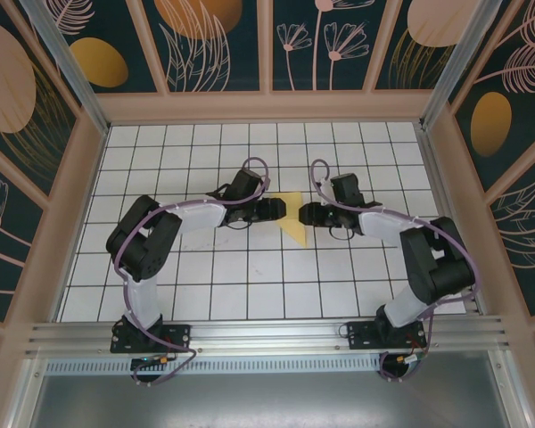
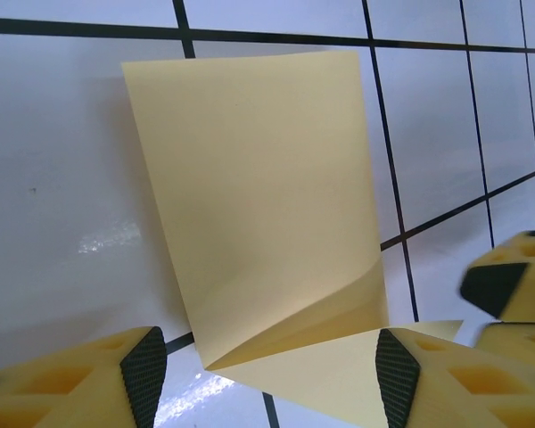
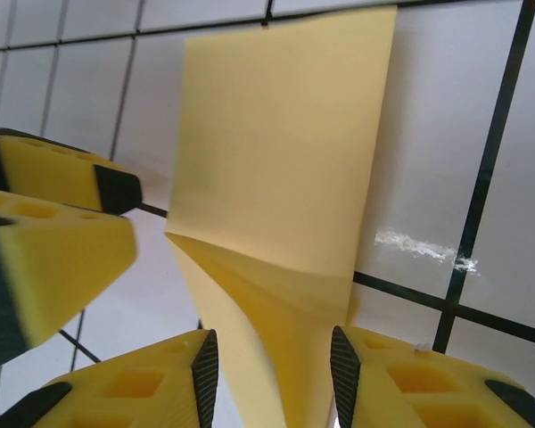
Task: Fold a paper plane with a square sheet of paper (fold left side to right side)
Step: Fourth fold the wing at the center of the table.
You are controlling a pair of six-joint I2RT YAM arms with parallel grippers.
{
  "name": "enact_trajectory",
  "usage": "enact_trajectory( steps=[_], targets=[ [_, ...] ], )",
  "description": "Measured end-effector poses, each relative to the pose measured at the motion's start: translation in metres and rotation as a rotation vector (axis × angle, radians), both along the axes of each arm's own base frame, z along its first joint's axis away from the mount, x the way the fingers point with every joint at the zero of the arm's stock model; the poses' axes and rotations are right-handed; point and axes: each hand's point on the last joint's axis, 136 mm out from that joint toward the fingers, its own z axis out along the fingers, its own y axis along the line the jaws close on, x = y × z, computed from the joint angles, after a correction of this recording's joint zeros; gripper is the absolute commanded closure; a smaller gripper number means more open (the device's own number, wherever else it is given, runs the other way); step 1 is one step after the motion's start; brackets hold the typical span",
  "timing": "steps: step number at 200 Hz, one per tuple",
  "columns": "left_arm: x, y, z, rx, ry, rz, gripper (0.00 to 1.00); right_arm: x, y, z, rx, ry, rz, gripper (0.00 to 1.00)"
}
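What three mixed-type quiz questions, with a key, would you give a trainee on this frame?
1. Multiple choice: the square sheet of paper lies A) between the left arm's fingers and the right arm's fingers; B) left of both; C) right of both.
2. True or false: the paper lies flat in a single layer.
3. Fill in: the fingers are yellow with ___ pads.

Key: 1 A. 2 False, one flap is folded over and stands raised. 3 Black.
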Motion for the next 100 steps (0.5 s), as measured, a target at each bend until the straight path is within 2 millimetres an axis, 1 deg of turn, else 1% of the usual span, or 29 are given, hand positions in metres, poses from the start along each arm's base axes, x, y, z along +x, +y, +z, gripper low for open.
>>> enact_trajectory(
  steps=[24, 42, 100],
  targets=[
    [-0.002, -0.001, -0.003, -0.003, 0.012, -0.008, 0.33, -0.001, -0.002, -0.017, -0.024, 0.046, -0.005, 0.67],
    [-0.003, -0.002, -0.005, -0.005, 0.018, -0.012, 0.33, -0.003, -0.004, -0.026, -0.042, 0.070, -0.009, 0.67],
    [-0.006, -0.006, -0.012, -0.021, 0.052, -0.022, 0.37, 0.002, -0.005, -0.025, -0.055, 0.060, -0.021, 0.67]
  ],
)
